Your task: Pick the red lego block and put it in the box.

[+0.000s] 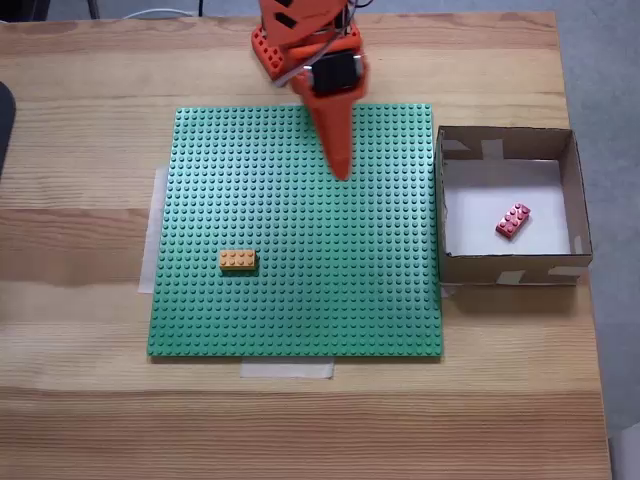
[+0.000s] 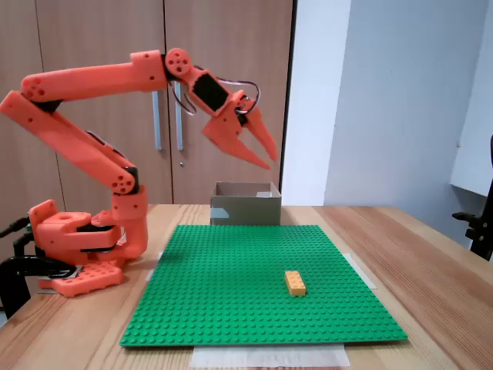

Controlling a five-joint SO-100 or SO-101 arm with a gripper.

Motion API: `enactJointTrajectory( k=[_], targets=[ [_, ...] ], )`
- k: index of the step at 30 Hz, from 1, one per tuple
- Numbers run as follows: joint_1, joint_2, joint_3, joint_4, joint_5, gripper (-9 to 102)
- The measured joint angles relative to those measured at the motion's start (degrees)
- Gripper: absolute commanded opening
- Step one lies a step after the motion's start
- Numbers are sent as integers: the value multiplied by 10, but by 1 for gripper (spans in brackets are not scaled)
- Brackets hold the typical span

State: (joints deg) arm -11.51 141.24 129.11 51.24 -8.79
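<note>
The red lego block lies tilted on the white floor of the box, which stands against the right edge of the green baseplate in a fixed view. From the side, the box stands behind the plate and its wall hides the block. My orange gripper hangs in the air over the plate's far part, left of the box, pointing down. In the side-on fixed view the gripper is high above the plate, its fingertips close together and holding nothing.
A yellow-orange brick sits on the green baseplate, also seen from the side. The arm's base stands at the plate's far edge. Bare wooden table surrounds the plate.
</note>
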Motion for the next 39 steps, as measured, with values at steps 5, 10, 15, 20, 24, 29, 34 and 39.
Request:
enactJointTrajectory(
  k=[5, 10, 15, 20, 24, 29, 34, 39],
  targets=[
    [39, 76, 82, -30, -8, 4],
    [64, 151, 158, -46, -4, 5],
    [84, 211, 214, -46, 7, 3],
    [95, 265, 264, -45, 17, 2],
    [104, 315, 303, -36, 21, 2],
    [101, 366, 345, -18, 39, 2],
    [103, 409, 377, -6, 54, 2],
    [103, 447, 410, 11, 54, 1]
  ],
)
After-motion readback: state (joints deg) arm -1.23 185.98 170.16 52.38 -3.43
